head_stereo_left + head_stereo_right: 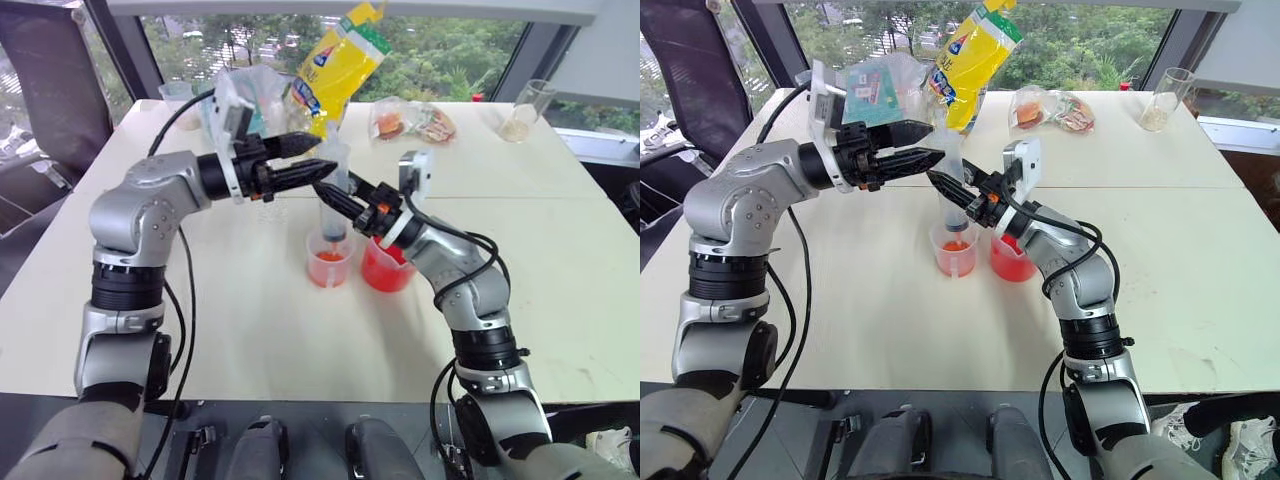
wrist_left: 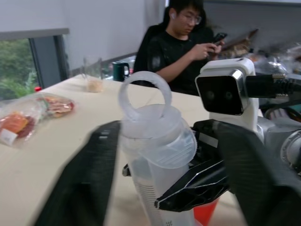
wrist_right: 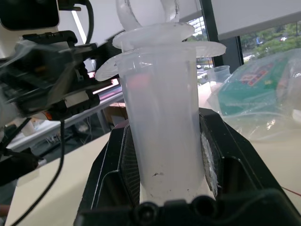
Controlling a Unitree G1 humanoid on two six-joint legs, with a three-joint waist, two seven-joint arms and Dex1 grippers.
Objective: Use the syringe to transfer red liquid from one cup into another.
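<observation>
The right gripper (image 1: 952,192) pinched the syringe (image 1: 956,212) barrel upright, tip in the small cup (image 1: 954,253), while the left gripper (image 1: 922,142) fingers stood spread astride the plunger, presumably to work it.

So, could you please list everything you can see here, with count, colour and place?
Syringe: one, clear, upright over the small cup, gripped at the barrel.
Small cup: one, clear with orange-pink liquid, table middle.
Beaker: one, clear, bright red liquid, touching or nearly touching the small cup on its right.
Yellow packet: one, yellow, standing at the far edge.
Clear bags: several, one with orange-red contents, one with green, far side.
Glass: one, clear with beige grains, far right corner.
Table: one, cream.
Person: one, dark top, seated beyond the table, looking at a phone.
Left gripper: black, open around the syringe's top.
Right gripper: black, shut on the syringe.
</observation>
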